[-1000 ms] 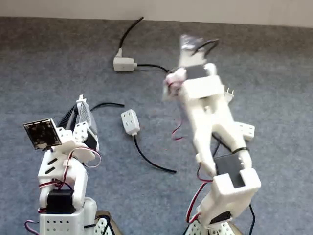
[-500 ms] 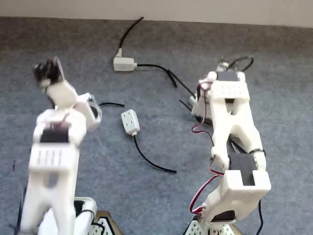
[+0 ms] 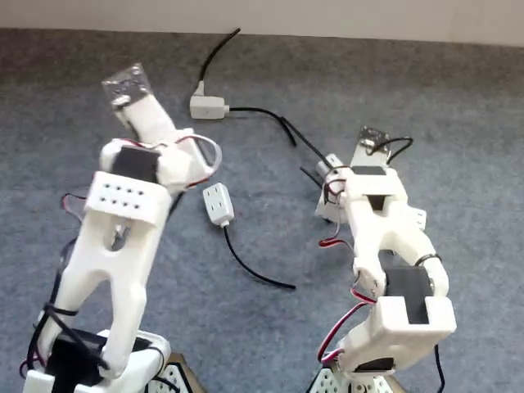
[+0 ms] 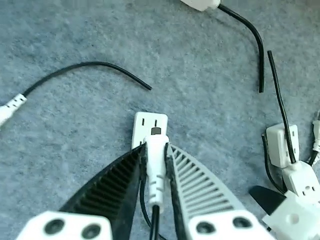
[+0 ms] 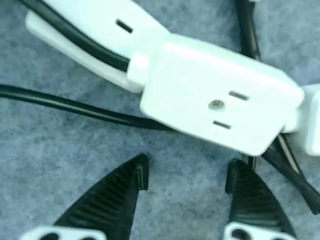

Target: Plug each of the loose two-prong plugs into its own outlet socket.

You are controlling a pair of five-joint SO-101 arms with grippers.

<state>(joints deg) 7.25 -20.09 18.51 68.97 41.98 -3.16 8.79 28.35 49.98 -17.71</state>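
Note:
My left gripper (image 4: pixel 155 148) is shut on a white two-prong plug (image 4: pixel 155 159) with a black cord, its tip right over a white outlet socket (image 4: pixel 150 124) on the grey carpet. From above, that socket (image 3: pixel 218 203) lies beside the left arm (image 3: pixel 131 196). My right gripper (image 5: pixel 187 176) is open just short of a white socket block (image 5: pixel 220 100), which lies across black cords. Beside that block lies another white piece (image 5: pixel 95 30) with a slot and a black cord. The right arm (image 3: pixel 372 192) hangs over the sockets at the right (image 3: pixel 415 218).
A far socket (image 3: pixel 207 106) has a cord plugged in and a second cable leading away. A loose cord with a white plug end (image 4: pixel 11 106) lies near the left gripper. More socket blocks (image 4: pixel 282 144) and tangled black cords (image 3: pixel 282 127) crowd the right side.
The left arm unfolded from near its base and swung out over the middle socket. The right arm drew back from the far middle and came down over the right-hand sockets.

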